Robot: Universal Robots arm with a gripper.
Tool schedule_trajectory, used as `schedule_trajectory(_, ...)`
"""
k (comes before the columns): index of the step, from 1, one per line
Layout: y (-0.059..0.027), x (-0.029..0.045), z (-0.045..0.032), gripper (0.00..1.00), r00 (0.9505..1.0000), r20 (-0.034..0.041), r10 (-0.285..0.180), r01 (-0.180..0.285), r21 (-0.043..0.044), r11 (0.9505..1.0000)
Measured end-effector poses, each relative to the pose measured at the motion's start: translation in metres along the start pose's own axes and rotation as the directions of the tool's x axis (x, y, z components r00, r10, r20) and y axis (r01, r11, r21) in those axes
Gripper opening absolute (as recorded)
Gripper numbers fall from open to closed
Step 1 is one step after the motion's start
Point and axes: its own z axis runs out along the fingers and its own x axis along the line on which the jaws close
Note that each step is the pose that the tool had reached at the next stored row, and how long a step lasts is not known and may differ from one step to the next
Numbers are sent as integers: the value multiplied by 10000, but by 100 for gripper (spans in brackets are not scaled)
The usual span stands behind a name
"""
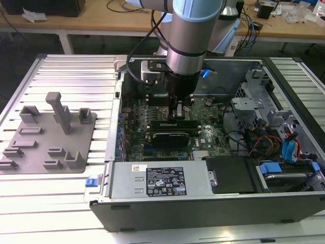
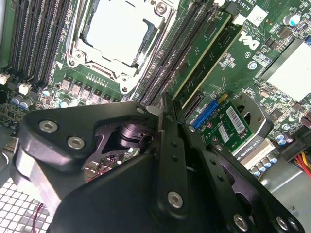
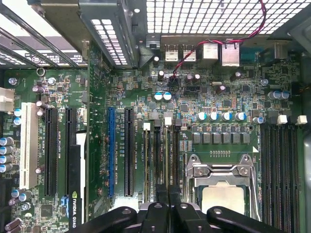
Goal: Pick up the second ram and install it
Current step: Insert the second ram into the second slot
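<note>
The hand (image 1: 179, 112), pressed together at 12 o'clock of the graphics card (image 1: 172, 134), seemingly pushes the stiff, fragile second ram (image 2: 206, 52) by its top edge.

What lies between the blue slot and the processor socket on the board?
In the first wrist view, a long black slot and narrow memory slots lie there.

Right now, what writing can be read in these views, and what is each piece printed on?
Nothing I can quote.
Black label on the power supply: too small.
White sticker beside it: too small.
White logo on the motherboard: a brand mark, left unquoted.
Slot lettering in the first wrist view: too small.
Expansion card lettering: a brand mark, cut off.
</note>
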Motion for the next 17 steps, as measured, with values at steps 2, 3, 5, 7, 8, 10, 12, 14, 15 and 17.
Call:
schedule_trajectory(2,0,0,0,9,10000,0,-1,1,1,10000)
schedule_trajectory(3,0,0,0,9,10000,0,0,0,0,10000)
schedule_trajectory(5,0,0,0,9,10000,0,0,0,0,10000)
schedule_trajectory(7,0,-15,0,9,10000,0,8,-8,0,10000)
schedule_trajectory(8,-1,-20,0,9,10000,0,9,-9,1,10000)
schedule_trajectory(10,0,-26,0,9,10000,0,12,-12,0,10000)
schedule_trajectory(12,0,-27,0,9,10000,0,13,-13,1,10000)
schedule_trajectory(14,0,-27,0,9,10000,0,12,-12,0,10000)
schedule_trajectory(15,0,-28,0,9,10000,0,12,-12,1,10000)
schedule_trajectory(17,0,-28,0,9,10000,1,12,-12,1,10000)
